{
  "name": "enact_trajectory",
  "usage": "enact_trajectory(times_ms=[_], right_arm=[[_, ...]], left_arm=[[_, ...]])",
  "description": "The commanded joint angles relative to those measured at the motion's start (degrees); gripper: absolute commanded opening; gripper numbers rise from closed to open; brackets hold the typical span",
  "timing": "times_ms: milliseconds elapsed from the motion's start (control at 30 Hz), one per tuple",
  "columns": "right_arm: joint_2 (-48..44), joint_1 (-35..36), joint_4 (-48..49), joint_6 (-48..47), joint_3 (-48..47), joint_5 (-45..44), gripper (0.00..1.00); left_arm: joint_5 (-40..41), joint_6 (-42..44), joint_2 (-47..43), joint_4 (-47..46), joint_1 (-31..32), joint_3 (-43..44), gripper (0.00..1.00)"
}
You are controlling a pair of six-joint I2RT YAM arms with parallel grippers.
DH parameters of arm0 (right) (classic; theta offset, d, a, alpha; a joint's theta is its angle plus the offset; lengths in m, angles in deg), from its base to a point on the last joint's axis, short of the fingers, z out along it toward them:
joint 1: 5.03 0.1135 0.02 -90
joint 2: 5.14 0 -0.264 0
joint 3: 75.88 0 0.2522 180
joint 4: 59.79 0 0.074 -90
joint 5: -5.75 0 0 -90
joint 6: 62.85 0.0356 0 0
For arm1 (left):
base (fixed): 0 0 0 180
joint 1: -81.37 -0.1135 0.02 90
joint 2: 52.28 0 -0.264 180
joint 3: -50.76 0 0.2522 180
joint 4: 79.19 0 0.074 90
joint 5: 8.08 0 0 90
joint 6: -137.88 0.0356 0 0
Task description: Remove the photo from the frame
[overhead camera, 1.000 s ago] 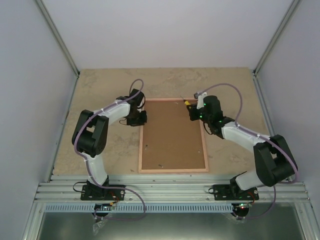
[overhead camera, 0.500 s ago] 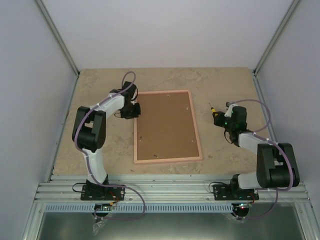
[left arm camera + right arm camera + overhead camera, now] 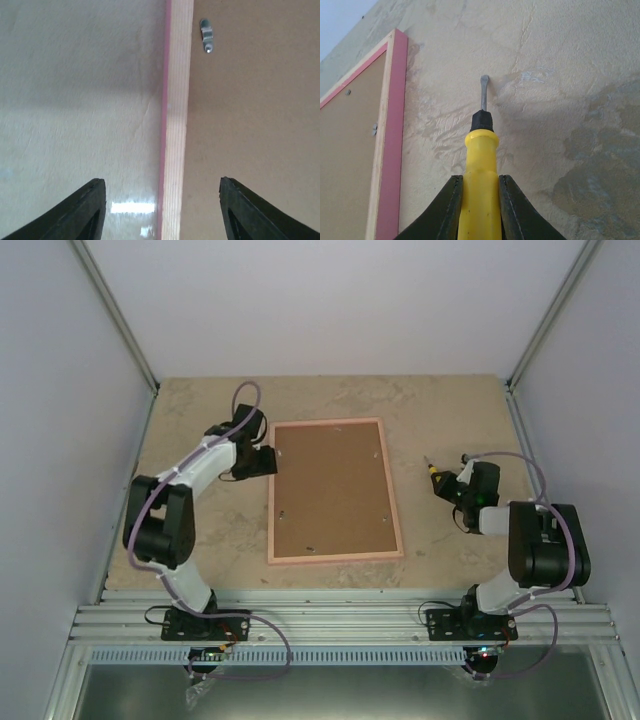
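The pink frame [image 3: 271,510] lies face down in the middle of the table, its brown backing board [image 3: 335,490] upward. The photo is hidden beneath that board. My left gripper [image 3: 266,462] is at the frame's left rail near the far corner. In the left wrist view its jaws [image 3: 161,182] stand open, one on each side of the rail [image 3: 176,100], touching nothing. My right gripper [image 3: 450,486] hovers right of the frame, shut on a yellow screwdriver [image 3: 481,165] whose metal tip [image 3: 483,92] points at bare table.
Small metal retaining clips sit on the backing board [image 3: 206,35] [image 3: 374,129]. Grey walls close in the table on three sides. An aluminium rail [image 3: 340,620] carrying both arm bases runs along the near edge.
The frame slid left and toward the far side, then stopped. My left gripper opened at the frame's left rail. My right arm pulled back to the right, still holding the screwdriver.
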Motion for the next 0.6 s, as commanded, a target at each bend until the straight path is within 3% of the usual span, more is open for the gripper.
enact_trajectory(times_ms=[0, 367, 567], right_arm=[[0.8, -0.3, 1.0, 1.1, 0.0, 0.1, 0.13], [-1.1, -0.4, -2.5, 1.5, 1.2, -0.8, 0.36], [-4.9, -0.3, -7.7, -0.2, 0.2, -0.7, 0.41]], left_arm=[[-1.7, -1.9, -6.0, -2.1, -0.3, -6.4, 0.65], [-5.4, -4.4, -13.9, -3.1, -0.3, -15.0, 0.72], [-6.2, -3.6, -13.4, -2.0, -0.3, -16.3, 0.73]])
